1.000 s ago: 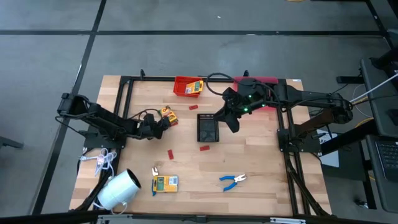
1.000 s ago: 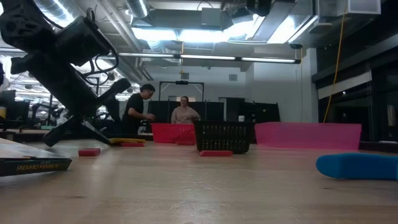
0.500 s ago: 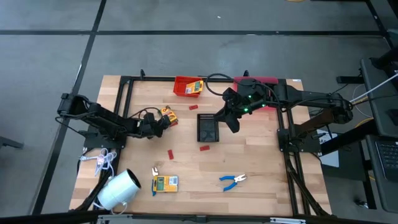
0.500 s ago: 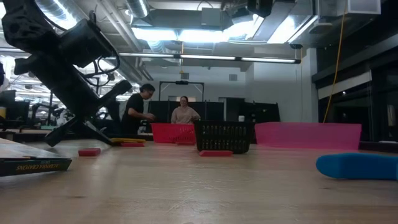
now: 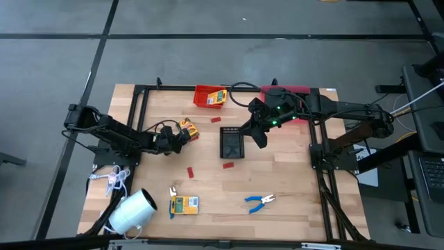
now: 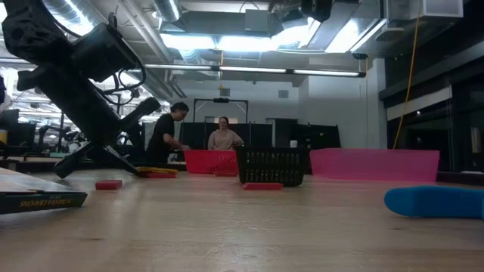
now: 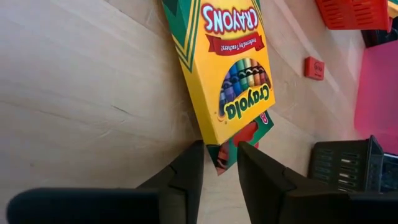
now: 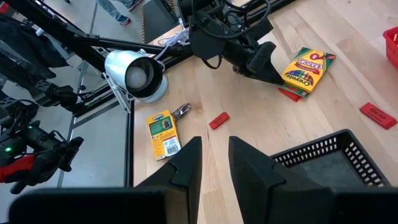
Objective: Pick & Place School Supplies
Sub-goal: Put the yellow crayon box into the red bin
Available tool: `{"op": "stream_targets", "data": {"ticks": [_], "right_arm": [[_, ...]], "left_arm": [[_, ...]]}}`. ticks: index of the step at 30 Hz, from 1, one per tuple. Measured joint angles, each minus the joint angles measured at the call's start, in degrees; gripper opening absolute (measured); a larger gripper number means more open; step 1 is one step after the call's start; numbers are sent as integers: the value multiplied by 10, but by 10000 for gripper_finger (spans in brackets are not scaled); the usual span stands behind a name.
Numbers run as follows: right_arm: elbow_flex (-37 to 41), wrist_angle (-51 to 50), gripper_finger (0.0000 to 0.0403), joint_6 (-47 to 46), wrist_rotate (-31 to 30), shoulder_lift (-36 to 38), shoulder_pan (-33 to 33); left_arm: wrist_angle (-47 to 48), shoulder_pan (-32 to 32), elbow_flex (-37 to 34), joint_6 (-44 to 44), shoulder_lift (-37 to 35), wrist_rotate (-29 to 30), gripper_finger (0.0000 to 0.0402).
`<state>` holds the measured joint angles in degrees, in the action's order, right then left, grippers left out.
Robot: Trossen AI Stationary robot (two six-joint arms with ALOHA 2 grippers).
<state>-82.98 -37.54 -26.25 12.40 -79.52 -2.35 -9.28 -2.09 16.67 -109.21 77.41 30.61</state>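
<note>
Barely shifted since a second ago: left gripper (image 7: 219, 163) down at the crayon box (image 5: 187, 129), arm a touch different in the low view, nothing else displaced. Fingers (image 7: 188, 171) narrowed to a slim gap, bracketing the near corner of the box (image 7: 227, 62) and the red piece (image 7: 245, 134) peeking from under it; contact not plain, so no firm hold to report yet. Right gripper (image 8: 214, 155) parked above the black basket (image 8: 317, 162), fingers partly apart, nothing between them.

Box lying flat on the table, left of centre, between left gripper and red bin (image 5: 209, 96). Probably light, thin cardboard, stiff along the edges but crushable on the faces, and glossy enough to slip. Best pinched across a narrow edge or corner, gently, keeping the loose red piece out of the bite.

Elsewhere: second box (image 5: 184, 205) near the front edge beside the white roll (image 5: 132, 211), a third in the red bin, pliers (image 5: 259, 202) at front right, red pieces (image 5: 191, 171) scattered mid-table.
</note>
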Motion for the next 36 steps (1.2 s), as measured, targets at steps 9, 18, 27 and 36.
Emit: {"op": "stream_targets", "data": {"ticks": [9,18,27,36], "right_arm": [[0,-5,84,3,-7,0,0],[0,-11,84,5,-11,0,0],[0,-11,84,5,-30,0,8],[0,-11,84,1,-56,0,22]], "left_arm": [[0,0,0,-1,0,1,47],[-3,-3,0,0,0,2,3],[-62,-42,0,4,0,24,2],[-140,-66,0,4,0,75,2]]}}
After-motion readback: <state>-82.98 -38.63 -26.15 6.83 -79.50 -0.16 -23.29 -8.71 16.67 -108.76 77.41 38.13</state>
